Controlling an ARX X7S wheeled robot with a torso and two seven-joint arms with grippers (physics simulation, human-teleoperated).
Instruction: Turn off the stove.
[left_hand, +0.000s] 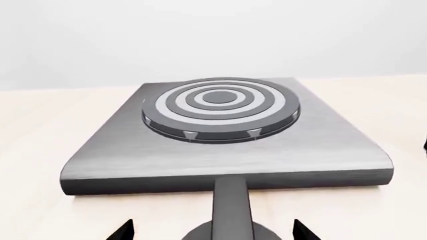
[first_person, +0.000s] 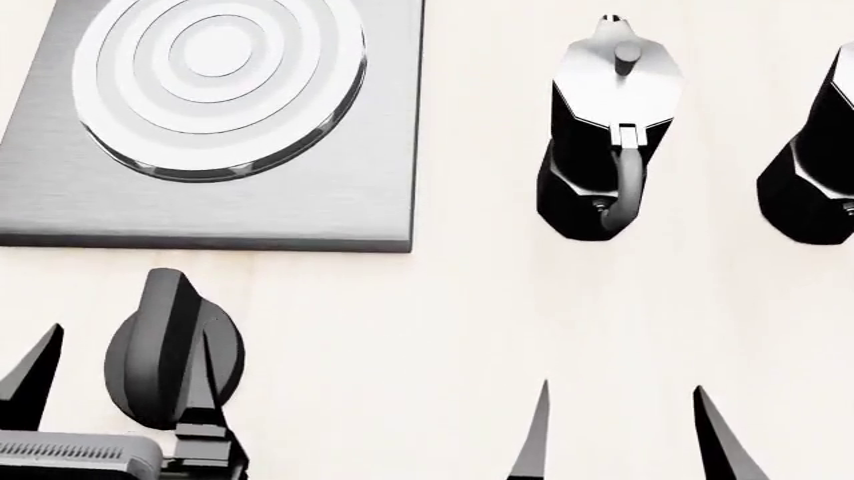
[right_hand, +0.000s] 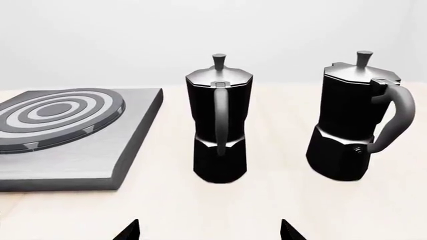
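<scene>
On the pale counter (first_person: 467, 320), the knob (first_person: 174, 345) sits between the left gripper's (first_person: 114, 400) wide-open fingers, its ridge pointing at the stove (first_person: 307, 200). The right gripper (first_person: 621, 440) waits open.

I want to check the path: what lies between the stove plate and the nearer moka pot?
Nothing: in the head view, only bare table separates the stove from the nearer moka pot. The right wrist view shows the same.

Pale cream worktop (first_person: 467, 320) with faint wood grain fills the head view; behind the worktop's far edge a plain off-white wall (right_hand: 213, 30), blank and evenly lit; soft diffuse light, weak shadows on the worktop
</scene>
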